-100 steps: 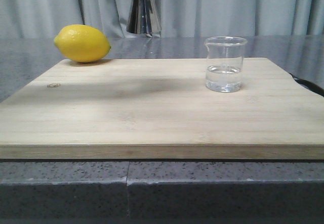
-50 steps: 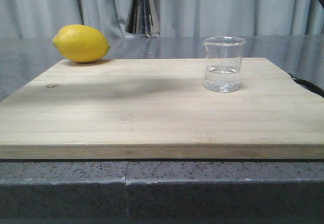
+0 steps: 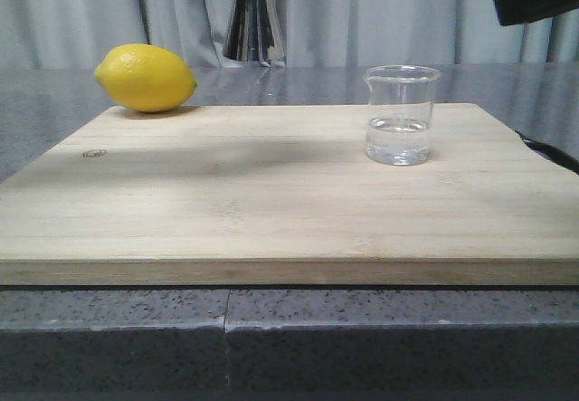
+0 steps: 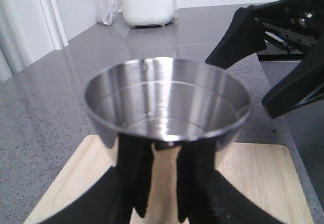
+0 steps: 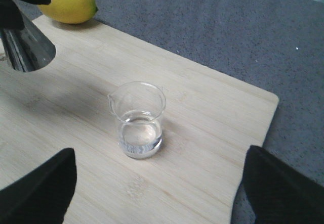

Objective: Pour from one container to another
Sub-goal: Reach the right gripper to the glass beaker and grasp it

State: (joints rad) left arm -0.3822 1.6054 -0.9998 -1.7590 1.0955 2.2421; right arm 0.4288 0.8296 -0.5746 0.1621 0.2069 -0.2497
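Note:
The clear glass beaker (image 3: 401,116) stands upright on the right part of the wooden board (image 3: 271,202), with clear liquid in its lower third. My right gripper (image 5: 159,193) hovers open above and in front of the beaker (image 5: 137,120), its fingers (image 5: 38,188) wide apart and touching nothing. My left gripper (image 4: 164,183) is shut on the narrow waist of the steel jigger (image 4: 167,102), holding it upright in the air over the board's left half. The jigger's (image 3: 256,23) upper cup looks empty.
A yellow lemon (image 3: 145,77) lies at the board's far left corner. The board rests on a grey speckled counter (image 3: 507,80) with curtains behind. A white appliance (image 4: 148,2) stands far off on the counter.
A dark part of my right gripper has come into the front view at the top right. The jigger, beaker and lemon have barely shifted.

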